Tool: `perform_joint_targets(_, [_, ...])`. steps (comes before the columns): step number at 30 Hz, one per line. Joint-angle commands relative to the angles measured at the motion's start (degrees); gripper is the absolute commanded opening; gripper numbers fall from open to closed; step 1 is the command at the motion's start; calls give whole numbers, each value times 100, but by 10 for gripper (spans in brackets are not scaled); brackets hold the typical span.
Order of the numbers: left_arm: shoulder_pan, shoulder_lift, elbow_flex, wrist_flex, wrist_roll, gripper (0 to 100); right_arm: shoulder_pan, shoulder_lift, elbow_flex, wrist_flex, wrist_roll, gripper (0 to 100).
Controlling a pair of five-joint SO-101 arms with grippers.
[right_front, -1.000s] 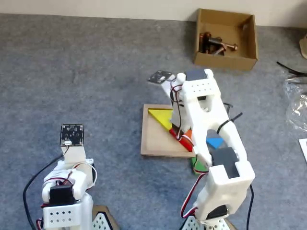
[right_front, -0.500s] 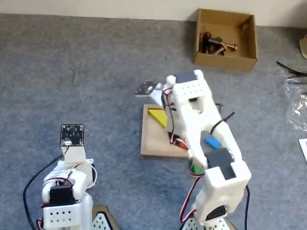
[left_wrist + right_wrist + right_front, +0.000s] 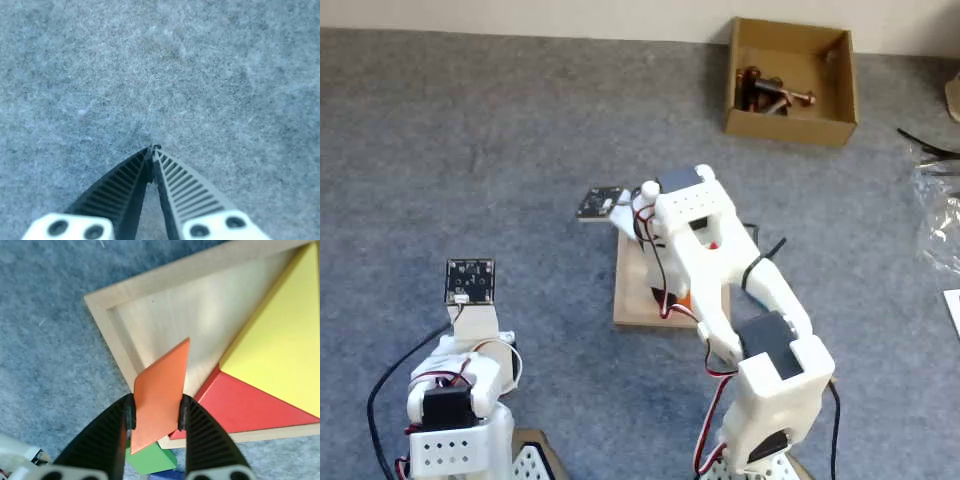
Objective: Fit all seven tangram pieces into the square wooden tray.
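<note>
Right arm holds an orange piece over the wooden tray.

The square wooden tray (image 3: pixel 150 287) lies on the grey carpet (image 3: pixel 160 60). A big yellow triangle (image 3: pixel 280 350) and a red triangle (image 3: pixel 240 407) lie inside it, touching. The right gripper (image 3: pixel 156 409) is closed part way, pinching the orange parallelogram (image 3: pixel 160 385) by its two long sides, tipped up over the tray's bare corner. The piece looks thin, hard and light, with smooth sides, so it may slip; holding it across the middle seems best. A green piece (image 3: pixel 150 461) lies just outside the rim. The left gripper (image 3: pixel 152 150) is pinched tight on nothing, over bare carpet.
</note>
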Motion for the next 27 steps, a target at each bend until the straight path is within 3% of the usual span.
perform_joint_targets(1, [-48,40,119,44,9,5,-31,-189,-31,-119,62,5])
perform_joint_targets(7, [-48,40,119,44,9,5,-22,-171,40,-127,62,5])
perform_joint_targets(16, [-48,40,119,44,9,5,-48,-215,848,-1156,62,5])
perform_joint_targets(27, [-48,40,119,44,9,5,-4,-215,857,-1253,70,5])
